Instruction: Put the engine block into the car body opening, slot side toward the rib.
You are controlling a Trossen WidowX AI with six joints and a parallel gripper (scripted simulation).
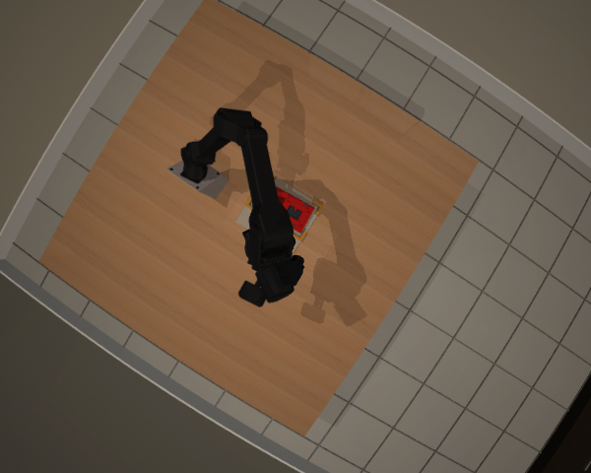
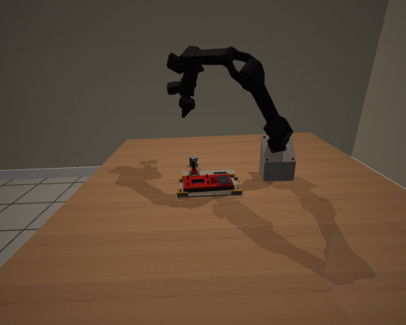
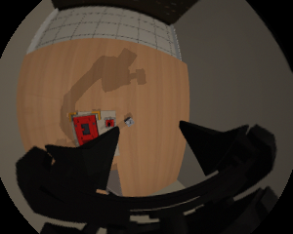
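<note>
The red car body (image 1: pixel 303 221) (image 2: pixel 210 186) (image 3: pixel 86 139) lies flat in a pale tray (image 2: pixel 214 193) with yellow corners. Its dark opening (image 1: pixel 294 212) (image 2: pixel 197 181) (image 3: pixel 86 129) shows nothing standing up in it. A small grey block, seemingly the engine block (image 2: pixel 193 160) (image 3: pixel 129 121), stands on the table just outside the tray; the arm hides it in the top view. My gripper (image 2: pixel 183 116) (image 3: pixel 149 127) is wide open and empty, high above the table. In the wrist view the grey block lies beyond the fingers, nearer the left one. The slot side cannot be made out.
A small red part with a dark middle (image 2: pixel 193 171) (image 3: pixel 109 123) sits on the tray between the car body and the grey block. The arm's grey base (image 1: pixel 209 183) (image 2: pixel 279 170) stands on the wooden table (image 1: pixel 183 280) (image 2: pixel 196 262) beside the tray. The arm passes over part of the tray.
</note>
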